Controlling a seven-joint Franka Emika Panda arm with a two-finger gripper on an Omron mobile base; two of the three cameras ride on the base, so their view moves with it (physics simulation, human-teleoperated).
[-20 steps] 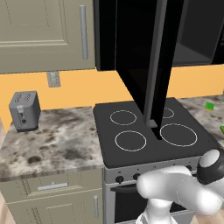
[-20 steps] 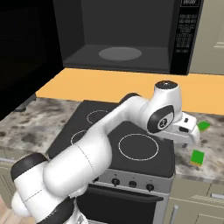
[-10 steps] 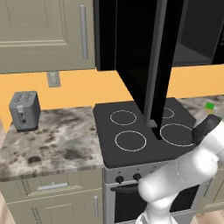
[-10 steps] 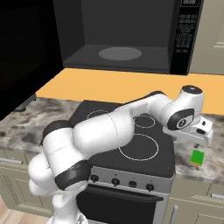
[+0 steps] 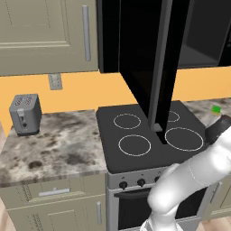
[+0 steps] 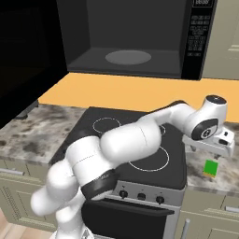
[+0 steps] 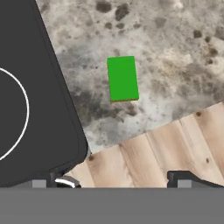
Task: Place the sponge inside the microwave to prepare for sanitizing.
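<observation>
The sponge is a flat green rectangle lying on the speckled counter just right of the stove; it also shows as a green patch, and the small spot is a second green block farther back. My gripper hovers above it, open, its fingertips spread wide with nothing between them. In the hand view the sponge sits above the middle of the gap. The microwave hangs over the stove with its dark cavity and round plate exposed. Its tall black door stands swung out over the cooktop.
The black four-ring cooktop lies under the open door, which reaches far out above the burners. A grey toaster stands on the left counter. Cream cabinets hang at the upper left. The wooden floor shows past the counter's front edge.
The arm has swung right, from the stove's right side to above the counter beside it, over the sponge. The gripper stayed open.
</observation>
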